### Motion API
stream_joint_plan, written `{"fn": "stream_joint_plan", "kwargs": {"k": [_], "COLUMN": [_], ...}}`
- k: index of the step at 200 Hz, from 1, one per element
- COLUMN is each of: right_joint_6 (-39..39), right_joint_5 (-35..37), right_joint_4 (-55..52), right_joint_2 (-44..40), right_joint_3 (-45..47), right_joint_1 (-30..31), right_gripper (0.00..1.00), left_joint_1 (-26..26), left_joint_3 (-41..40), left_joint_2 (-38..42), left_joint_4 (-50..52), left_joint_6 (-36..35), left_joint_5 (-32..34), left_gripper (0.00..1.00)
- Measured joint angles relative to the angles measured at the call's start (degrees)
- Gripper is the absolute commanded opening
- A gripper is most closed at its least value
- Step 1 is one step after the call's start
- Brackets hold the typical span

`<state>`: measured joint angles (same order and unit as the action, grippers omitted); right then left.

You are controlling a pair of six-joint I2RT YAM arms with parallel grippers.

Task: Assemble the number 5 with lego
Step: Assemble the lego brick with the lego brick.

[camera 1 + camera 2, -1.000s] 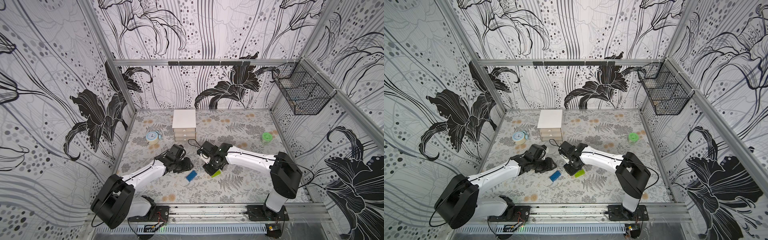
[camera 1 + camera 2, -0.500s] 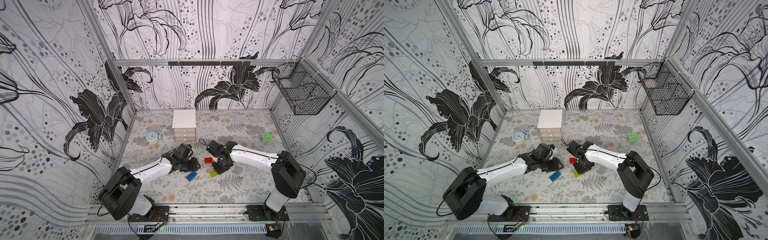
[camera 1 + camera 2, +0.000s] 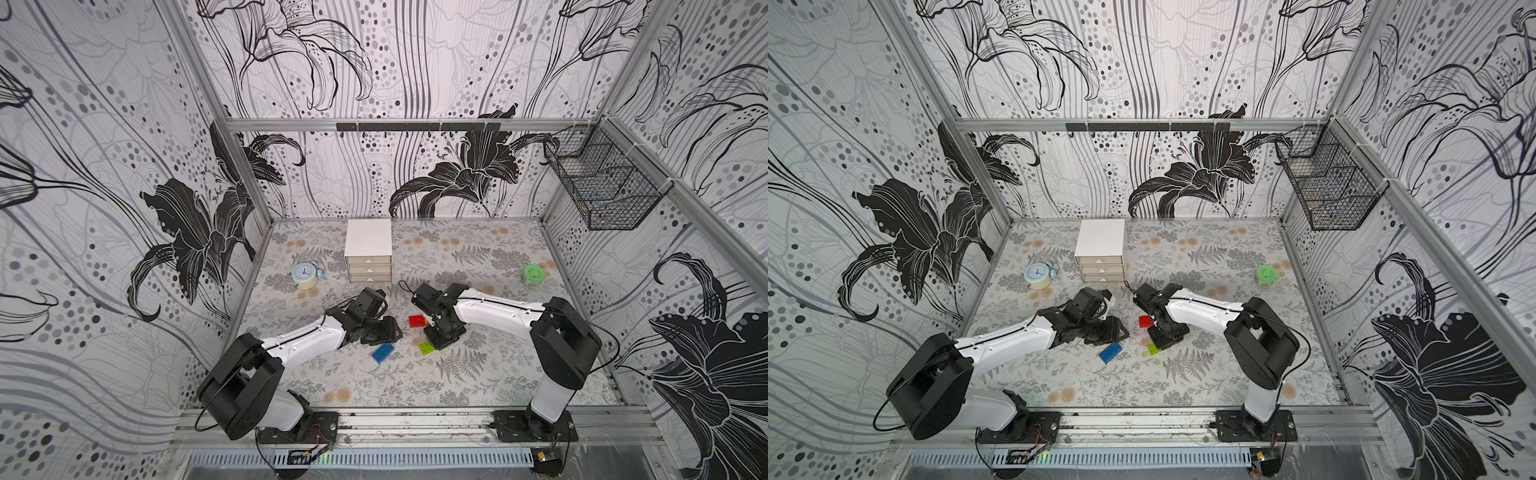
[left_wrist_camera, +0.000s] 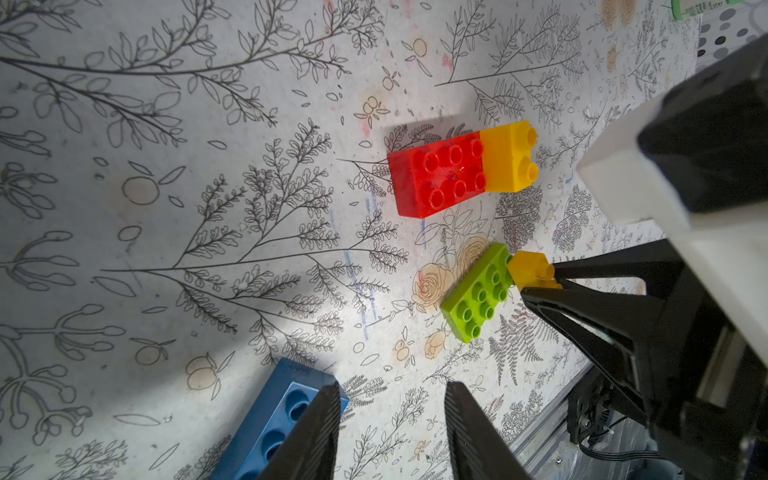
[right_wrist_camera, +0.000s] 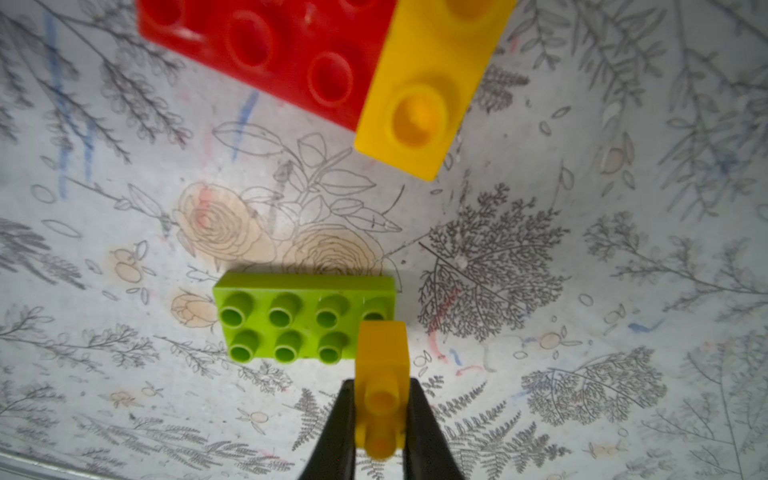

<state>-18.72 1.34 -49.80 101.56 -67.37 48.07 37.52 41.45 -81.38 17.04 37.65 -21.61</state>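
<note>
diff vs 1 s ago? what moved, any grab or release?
The left gripper swung in toward the bricks and now hangs open by the blue brick. The right gripper shifted toward its own side, uncovering the red brick. It is shut on the small yellow brick at the green brick's end. No grab or release visible. Blue and green bricks, drawer box and clock unmoved.

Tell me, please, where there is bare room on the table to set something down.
Bare mat lies between the blue brick and the front rail, and between the drawer box and the green-lidded jar. The middle is crowded: left gripper, right gripper, red brick, green brick.
</note>
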Motion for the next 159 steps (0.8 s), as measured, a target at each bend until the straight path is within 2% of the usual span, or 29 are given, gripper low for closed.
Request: {"fn": "stream_joint_plan", "kwargs": {"k": [103, 159], "right_joint_6": [-0.6, -3.4], "right_joint_5": [0.0, 0.0], "right_joint_4": [1.6, 3.0], "right_joint_2": [0.4, 0.0], "right_joint_3": [0.0, 1.6], "right_joint_1": [0.0, 0.0], "right_gripper": [0.13, 0.13], "left_joint_1": [0.1, 0.1], "left_joint_3": [-0.1, -0.1], "left_joint_2": [0.0, 0.0], "left_joint_4": [-0.8, -0.8], "left_joint_6": [0.0, 0.0], "left_joint_5": [0.5, 0.9], "left_gripper": [0.45, 0.45]}}
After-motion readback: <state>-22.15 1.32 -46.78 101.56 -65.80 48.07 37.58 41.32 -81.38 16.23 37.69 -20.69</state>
